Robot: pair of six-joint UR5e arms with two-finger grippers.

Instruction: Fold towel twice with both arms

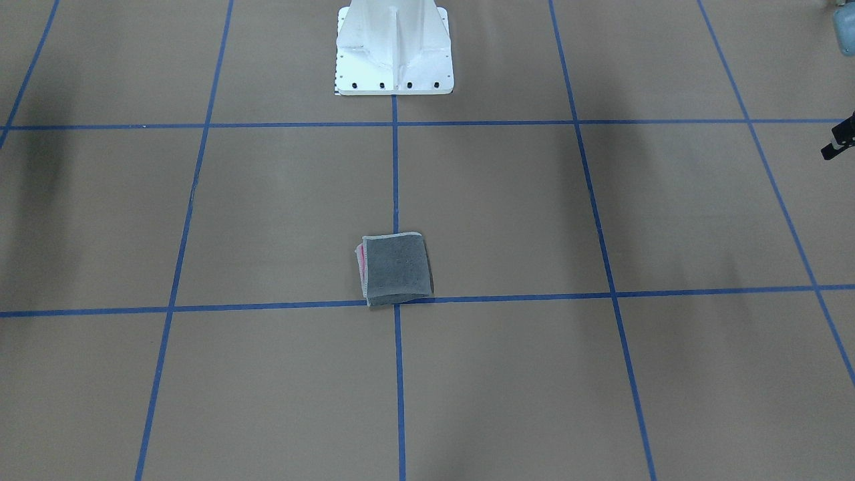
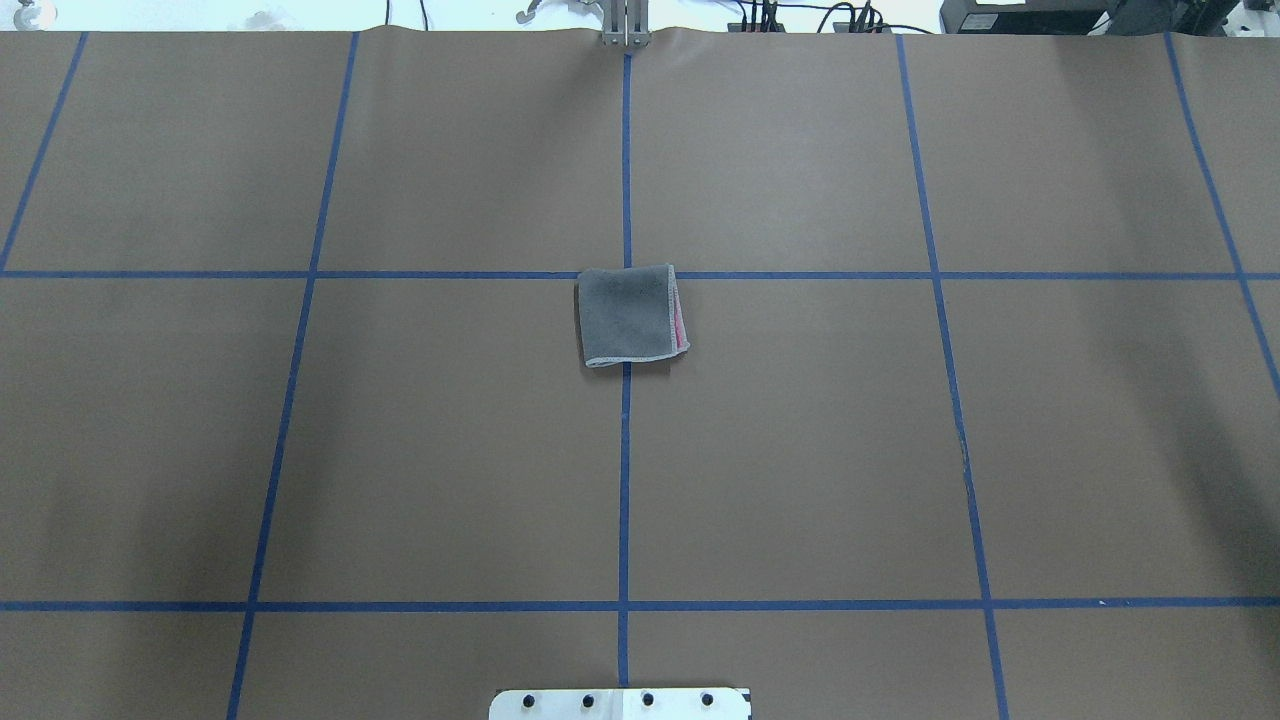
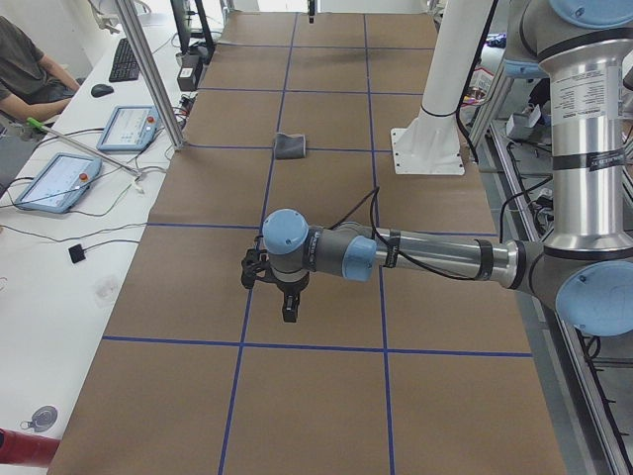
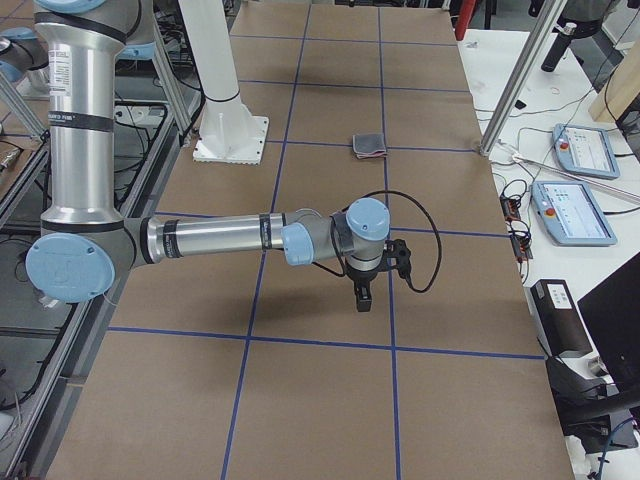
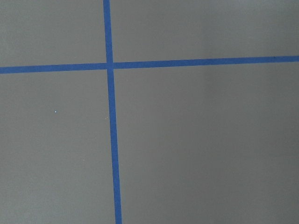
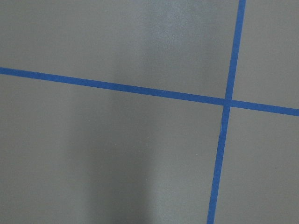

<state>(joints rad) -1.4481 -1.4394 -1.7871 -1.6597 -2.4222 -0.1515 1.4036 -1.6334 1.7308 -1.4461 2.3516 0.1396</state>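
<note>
The towel (image 1: 395, 268) lies folded into a small square at the middle of the table, dark grey face up, with a pink sliver at one edge. It also shows in the overhead view (image 2: 628, 315) and small in both side views (image 3: 290, 146) (image 4: 369, 146). Neither gripper touches it. My left gripper (image 3: 288, 309) hangs above the table, far from the towel towards my left end. My right gripper (image 4: 362, 297) hangs likewise towards my right end. Both are open. Both wrist views show only brown paper and blue tape.
The white pedestal base (image 1: 394, 50) stands behind the towel on my side. A black part (image 1: 838, 140) pokes in at the front view's right edge. A side bench holds tablets (image 3: 54, 181) and a metal post (image 3: 148, 74). An operator (image 3: 25, 64) sits there.
</note>
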